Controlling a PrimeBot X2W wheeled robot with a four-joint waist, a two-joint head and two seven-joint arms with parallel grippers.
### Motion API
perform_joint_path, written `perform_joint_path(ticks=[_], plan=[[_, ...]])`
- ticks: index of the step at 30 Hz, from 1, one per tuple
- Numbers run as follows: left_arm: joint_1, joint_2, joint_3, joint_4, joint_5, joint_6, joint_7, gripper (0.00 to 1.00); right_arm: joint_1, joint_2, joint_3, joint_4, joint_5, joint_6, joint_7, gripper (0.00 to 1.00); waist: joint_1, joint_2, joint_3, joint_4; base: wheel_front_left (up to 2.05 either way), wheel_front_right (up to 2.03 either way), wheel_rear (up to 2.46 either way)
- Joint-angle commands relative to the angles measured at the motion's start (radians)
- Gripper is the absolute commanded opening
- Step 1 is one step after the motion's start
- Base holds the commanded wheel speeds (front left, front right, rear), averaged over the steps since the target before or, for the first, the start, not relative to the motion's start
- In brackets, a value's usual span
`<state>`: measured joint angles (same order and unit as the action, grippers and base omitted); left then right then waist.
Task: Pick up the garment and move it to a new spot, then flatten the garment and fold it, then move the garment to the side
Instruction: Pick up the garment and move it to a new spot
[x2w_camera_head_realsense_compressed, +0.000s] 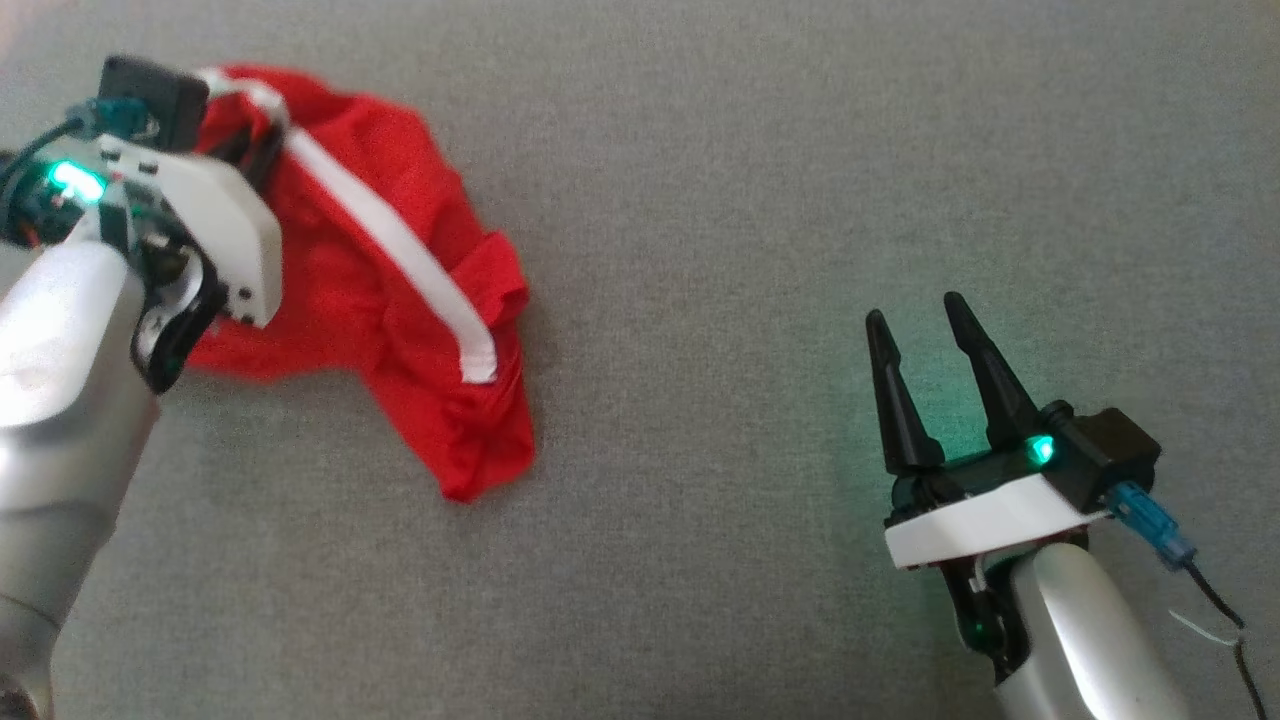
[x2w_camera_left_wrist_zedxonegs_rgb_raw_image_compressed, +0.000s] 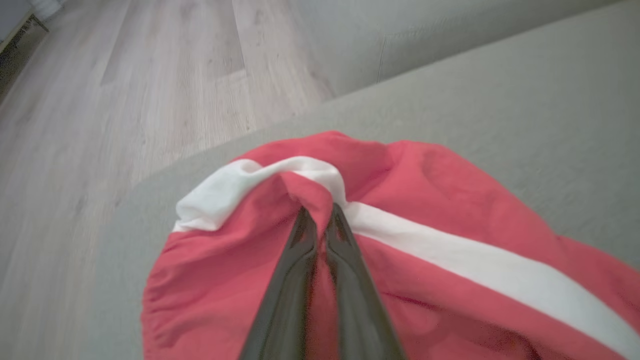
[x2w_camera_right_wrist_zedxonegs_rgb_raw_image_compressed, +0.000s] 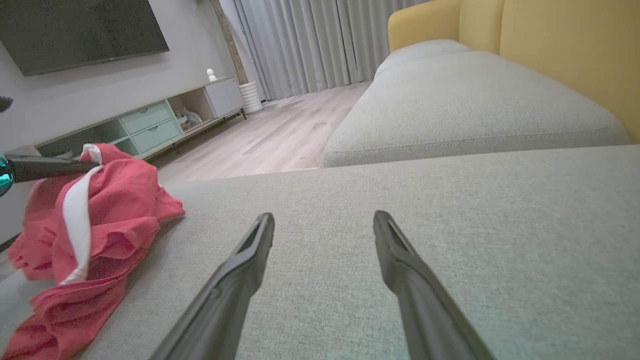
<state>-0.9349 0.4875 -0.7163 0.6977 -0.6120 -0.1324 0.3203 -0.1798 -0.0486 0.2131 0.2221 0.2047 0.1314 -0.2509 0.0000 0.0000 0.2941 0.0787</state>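
The garment (x2w_camera_head_realsense_compressed: 400, 290) is red with a white stripe and lies crumpled at the far left of the grey cushion. In the left wrist view my left gripper (x2w_camera_left_wrist_zedxonegs_rgb_raw_image_compressed: 320, 212) is shut on a raised fold of the garment (x2w_camera_left_wrist_zedxonegs_rgb_raw_image_compressed: 450, 225) beside its white band. In the head view the left wrist covers the garment's upper left part and the fingertips show by the white band. My right gripper (x2w_camera_head_realsense_compressed: 915, 325) stands open at the lower right, well apart from the cloth, nothing between its fingers (x2w_camera_right_wrist_zedxonegs_rgb_raw_image_compressed: 250, 250). The garment (x2w_camera_right_wrist_zedxonegs_rgb_raw_image_compressed: 100, 220) sits at the left of the right wrist view.
The grey cushion (x2w_camera_head_realsense_compressed: 750, 200) stretches wide to the right of the garment. Its edge (x2w_camera_left_wrist_zedxonegs_rgb_raw_image_compressed: 200, 155) runs just past the garment, with wood floor (x2w_camera_left_wrist_zedxonegs_rgb_raw_image_compressed: 125, 100) beyond. A second grey cushion (x2w_camera_right_wrist_zedxonegs_rgb_raw_image_compressed: 460, 105), a yellow backrest (x2w_camera_right_wrist_zedxonegs_rgb_raw_image_compressed: 565, 50) and a TV cabinet (x2w_camera_right_wrist_zedxonegs_rgb_raw_image_compressed: 150, 125) stand further off.
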Motion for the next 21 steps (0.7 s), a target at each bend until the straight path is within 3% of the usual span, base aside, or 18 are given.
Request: perform_joint_path(ticks=[1,10,21], plan=[[-0.084,0.040,0.043,-0.042,-0.011,0.002,-0.032,0.00,-0.011,-0.002,0.017,-0.028,0.006,-0.001,-0.011,1.00,0.0000,0.0000,-0.028,0.003,0.00,0.00,0.00],[-0.114,0.001,0.052,-0.215,0.016,0.015,-0.226,0.00,0.034,-0.002,-0.017,-0.017,0.027,-0.001,-0.011,1.00,0.0000,0.0000,-0.143,0.008,0.00,0.00,0.00],[-0.073,-0.017,0.026,-0.459,0.016,0.062,-0.194,0.00,0.063,-0.002,-0.033,-0.022,0.063,-0.001,-0.011,1.00,0.0000,0.0000,-0.193,-0.049,0.00,0.00,0.00]])
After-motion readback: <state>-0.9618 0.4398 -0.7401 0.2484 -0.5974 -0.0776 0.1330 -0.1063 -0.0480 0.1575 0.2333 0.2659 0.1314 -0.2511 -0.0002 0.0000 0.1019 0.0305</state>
